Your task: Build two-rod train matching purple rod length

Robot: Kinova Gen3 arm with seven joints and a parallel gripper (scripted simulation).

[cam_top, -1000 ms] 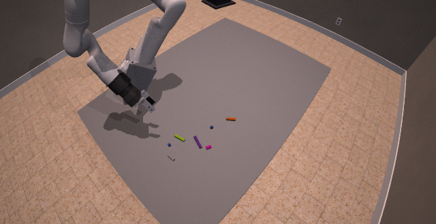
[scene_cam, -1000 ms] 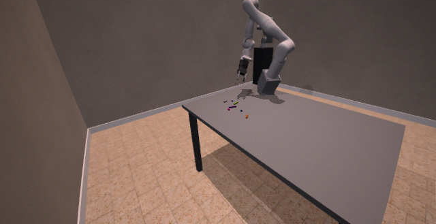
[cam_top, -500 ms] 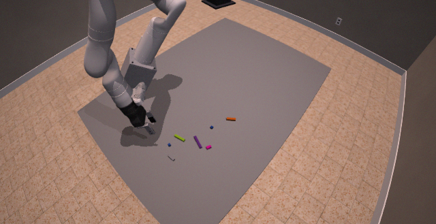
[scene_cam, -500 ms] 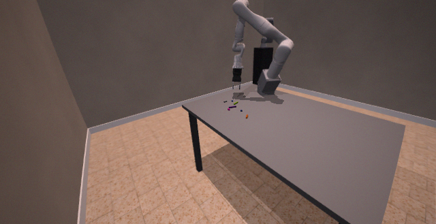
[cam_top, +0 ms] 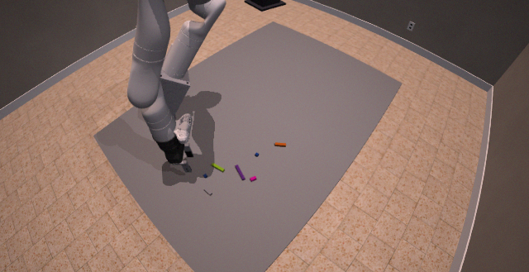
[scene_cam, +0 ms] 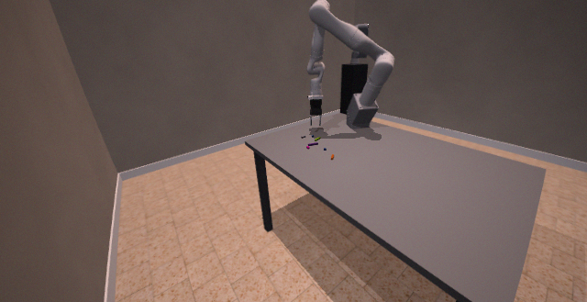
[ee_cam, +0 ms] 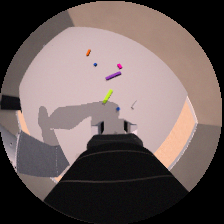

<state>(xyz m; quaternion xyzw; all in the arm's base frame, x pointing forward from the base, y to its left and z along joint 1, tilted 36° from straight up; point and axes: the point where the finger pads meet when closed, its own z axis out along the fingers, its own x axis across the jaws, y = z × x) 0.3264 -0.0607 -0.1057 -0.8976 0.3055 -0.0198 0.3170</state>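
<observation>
Place: bare test room
Evidence: plain dark walls (scene_cam: 206, 40), tiled floor (scene_cam: 193, 247), lone grey table (scene_cam: 413, 192), wall-mounted socket (cam_top: 410, 26)
</observation>
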